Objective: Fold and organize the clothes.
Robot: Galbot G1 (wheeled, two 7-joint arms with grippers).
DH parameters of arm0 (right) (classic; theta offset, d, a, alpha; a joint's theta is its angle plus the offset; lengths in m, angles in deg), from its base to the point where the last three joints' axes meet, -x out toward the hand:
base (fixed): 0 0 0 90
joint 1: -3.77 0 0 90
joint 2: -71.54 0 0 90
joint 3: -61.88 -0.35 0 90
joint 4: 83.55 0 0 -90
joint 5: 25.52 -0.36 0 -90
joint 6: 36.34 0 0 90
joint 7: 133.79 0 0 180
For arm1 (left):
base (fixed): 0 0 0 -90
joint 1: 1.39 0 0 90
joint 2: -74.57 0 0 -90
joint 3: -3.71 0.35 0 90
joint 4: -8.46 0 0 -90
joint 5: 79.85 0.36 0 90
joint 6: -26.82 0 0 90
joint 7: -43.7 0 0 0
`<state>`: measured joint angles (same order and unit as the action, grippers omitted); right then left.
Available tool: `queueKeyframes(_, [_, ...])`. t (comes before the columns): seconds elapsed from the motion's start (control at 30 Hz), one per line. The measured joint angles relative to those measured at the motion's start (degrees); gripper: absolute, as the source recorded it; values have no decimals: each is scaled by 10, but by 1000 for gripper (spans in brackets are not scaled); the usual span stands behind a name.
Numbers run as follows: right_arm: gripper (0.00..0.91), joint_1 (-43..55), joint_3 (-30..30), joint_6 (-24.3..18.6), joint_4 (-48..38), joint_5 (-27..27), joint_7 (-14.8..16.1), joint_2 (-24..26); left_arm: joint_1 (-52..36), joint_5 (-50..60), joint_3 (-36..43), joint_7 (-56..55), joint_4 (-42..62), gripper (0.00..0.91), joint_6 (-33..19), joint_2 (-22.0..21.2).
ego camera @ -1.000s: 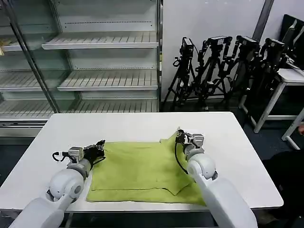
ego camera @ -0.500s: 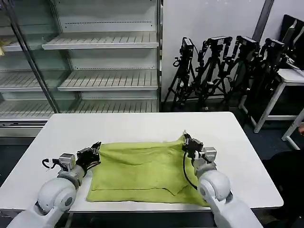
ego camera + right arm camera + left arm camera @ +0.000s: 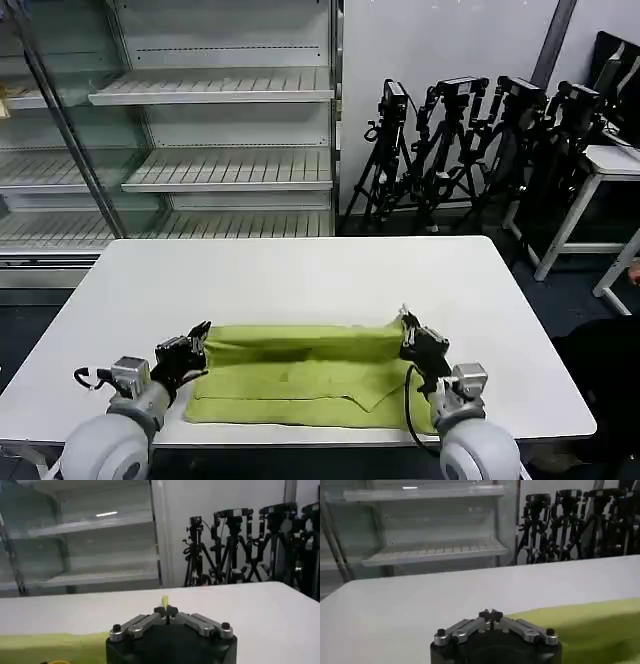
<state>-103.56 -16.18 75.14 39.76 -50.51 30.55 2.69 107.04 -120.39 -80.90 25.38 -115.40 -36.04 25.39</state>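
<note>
The clothes are one lime T-shirt [image 3: 300,385] lying on the white table [image 3: 280,270] near its front edge, with its far edge doubled over toward me as a raised fold. My left gripper [image 3: 199,336] is shut at the fold's left corner, and the lime fabric [image 3: 590,625] lies just beside its tips [image 3: 490,614]. My right gripper [image 3: 408,326] is shut on the fold's right corner. A sliver of lime cloth [image 3: 164,601] sticks up between its closed tips [image 3: 166,611]. More of the shirt [image 3: 45,645] shows in the left wrist view.
The far half of the table is bare white surface. Behind it stands a glass-fronted shelving unit [image 3: 200,120]. Several black camera tripods [image 3: 470,140] are grouped at the back right, next to another white table [image 3: 610,165].
Both grippers have drawn back toward the table's front edge, pulling the shirt's far edge over the rest. The shirt now covers a narrower strip.
</note>
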Motion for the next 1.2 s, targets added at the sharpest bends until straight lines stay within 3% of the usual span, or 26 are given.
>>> queueKeyframes(0.13, [0, -24, -8, 2, 2, -1, -1, -8, 25, 21, -1, 5, -4, 40, 2, -5])
queueKeyframes(0.2, [907, -32, -9, 3, 2, -1, -3, -12, 32, 33, -1, 5, -4, 71, 2, -8])
queueKeyframes(0.23, [907, -35, -9, 3, 2, -1, -4, -13, 34, 38, -2, 6, -3, 141, 2, -9])
queueKeyframes(0.27, [907, -37, -9, 5, 1, -2, -4, -15, 36, 42, -2, 6, -2, 484, 2, -11])
queueKeyframes(0.3, [907, -40, -9, 6, 0, -3, -4, -17, 38, 46, -2, 7, 0, 746, 2, -12])
queueKeyframes(0.33, [907, -42, -9, 7, -1, -4, -3, -18, 39, 49, -2, 7, 1, 907, 2, -14])
queueKeyframes(0.73, [907, -81, -22, 8, 23, 3, -2, -25, 72, 81, -18, 7, -8, 907, -9, -43])
queueKeyframes(1.2, [907, -116, -47, 28, 58, -20, -5, -36, 107, 89, -17, -16, -32, 907, -35, -129])
